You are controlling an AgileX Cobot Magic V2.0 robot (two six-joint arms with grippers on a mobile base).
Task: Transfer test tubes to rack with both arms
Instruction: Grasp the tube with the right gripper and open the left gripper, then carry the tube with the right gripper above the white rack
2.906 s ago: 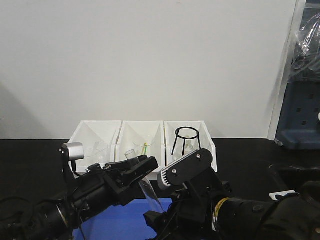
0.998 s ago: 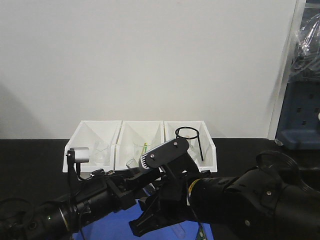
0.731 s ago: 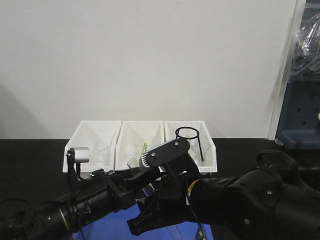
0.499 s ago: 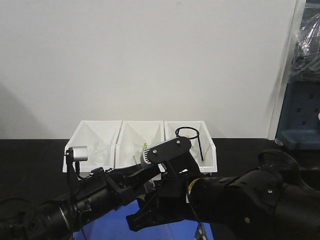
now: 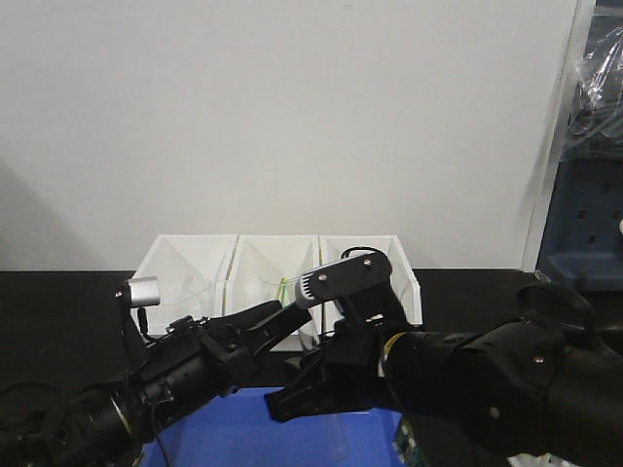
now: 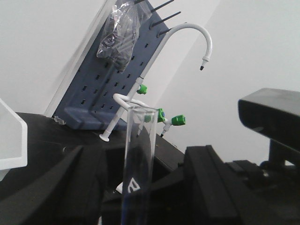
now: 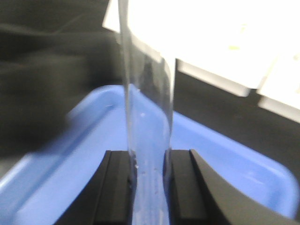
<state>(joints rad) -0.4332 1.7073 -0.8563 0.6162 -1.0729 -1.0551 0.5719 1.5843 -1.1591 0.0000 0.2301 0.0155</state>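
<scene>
The right gripper [image 7: 149,161] is clenched on a clear tube [image 7: 146,89], holding it over the blue tray [image 7: 225,164]. The left gripper [image 6: 140,152] is released: its fingers [image 6: 213,187] flank the tube with a gap on each side. Farther back, three white bins [image 5: 185,255] sit on the black tabletop [image 5: 58,302].

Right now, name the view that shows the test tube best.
Left wrist: the tube stands sharp, with its open rim and a printed mark visible. The right wrist view shows it blurred, clamped in the right gripper. In the front view it is faint but can be made out.
</scene>
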